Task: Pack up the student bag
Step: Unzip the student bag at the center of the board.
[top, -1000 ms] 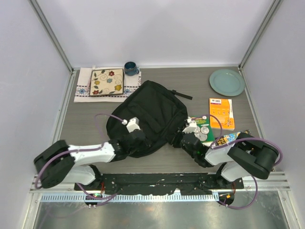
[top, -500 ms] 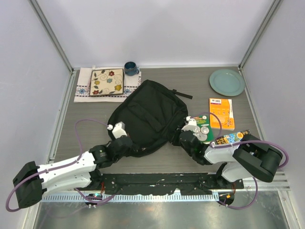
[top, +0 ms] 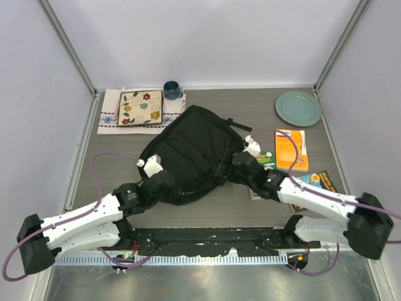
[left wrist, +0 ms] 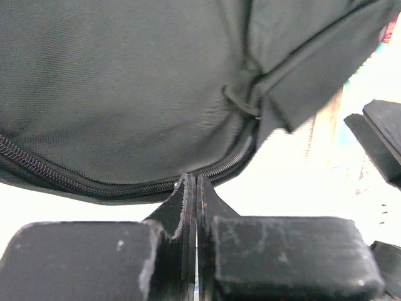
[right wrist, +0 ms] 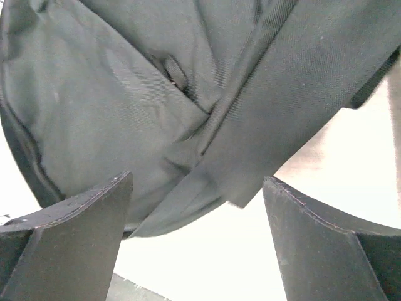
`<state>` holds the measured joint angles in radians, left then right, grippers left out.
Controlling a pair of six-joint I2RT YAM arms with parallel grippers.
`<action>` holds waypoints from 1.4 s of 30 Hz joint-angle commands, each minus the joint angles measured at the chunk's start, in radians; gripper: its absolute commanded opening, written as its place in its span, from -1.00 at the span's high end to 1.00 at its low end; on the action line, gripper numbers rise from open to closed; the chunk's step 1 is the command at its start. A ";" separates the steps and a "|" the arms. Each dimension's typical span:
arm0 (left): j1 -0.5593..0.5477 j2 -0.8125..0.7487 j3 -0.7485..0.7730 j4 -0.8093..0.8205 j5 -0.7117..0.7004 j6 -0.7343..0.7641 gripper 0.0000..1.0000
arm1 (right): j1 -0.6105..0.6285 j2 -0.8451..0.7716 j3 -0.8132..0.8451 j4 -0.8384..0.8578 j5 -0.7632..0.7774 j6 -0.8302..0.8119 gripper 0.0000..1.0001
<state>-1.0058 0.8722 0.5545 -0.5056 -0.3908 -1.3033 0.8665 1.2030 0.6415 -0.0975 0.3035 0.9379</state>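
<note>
Student bag lies mid-table, its zip closed. A tug could slide or bunch the soft fabric, and the strap might snag. Left gripper reaches low to the bag's 7 o'clock edge, jaws pressed together with nothing visibly pinched. Right gripper stretches to 4 o'clock — spread wide, empty.

Pale, seemingly lilac walls enclose a grey wood-grain table under even light.

The right tool has sprung wide open and risen at the right edge of the large black soft fabric backpack; the left tool has slid leftward along its near edge.
</note>
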 commanded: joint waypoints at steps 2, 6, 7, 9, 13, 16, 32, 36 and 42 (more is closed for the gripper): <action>-0.002 0.024 0.079 -0.079 0.024 -0.060 1.00 | -0.003 -0.261 0.025 -0.343 -0.020 0.147 -0.82; -0.002 0.028 0.044 0.021 0.041 0.027 1.00 | -0.004 -0.358 -0.058 -0.277 -0.105 0.153 -0.82; -0.002 0.030 0.024 0.062 0.040 0.048 1.00 | -0.003 -0.371 -0.071 -0.257 -0.139 0.171 -0.83; -0.001 0.033 0.013 0.067 0.032 0.052 1.00 | -0.001 -0.367 -0.123 -0.203 -0.191 0.218 -0.83; -0.002 0.030 0.038 0.044 0.052 0.090 1.00 | 0.051 -0.297 -0.126 -0.136 -0.234 0.331 -0.84; -0.001 0.019 0.021 0.055 0.052 0.101 1.00 | 0.084 -0.240 -0.190 0.045 -0.250 0.462 -0.86; -0.001 -0.022 -0.041 0.127 0.104 0.113 1.00 | 0.146 0.122 -0.125 0.392 -0.233 0.726 -0.80; -0.002 -0.012 -0.038 0.151 0.133 0.116 1.00 | 0.146 0.210 -0.097 0.462 -0.253 0.751 -0.73; -0.001 -0.012 -0.041 0.179 0.152 0.119 1.00 | 0.146 0.279 -0.052 0.522 -0.250 0.720 0.64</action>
<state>-1.0058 0.8642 0.5007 -0.3916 -0.2672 -1.1961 1.0069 1.4784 0.5426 0.3164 0.0399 1.6501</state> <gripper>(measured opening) 0.009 0.444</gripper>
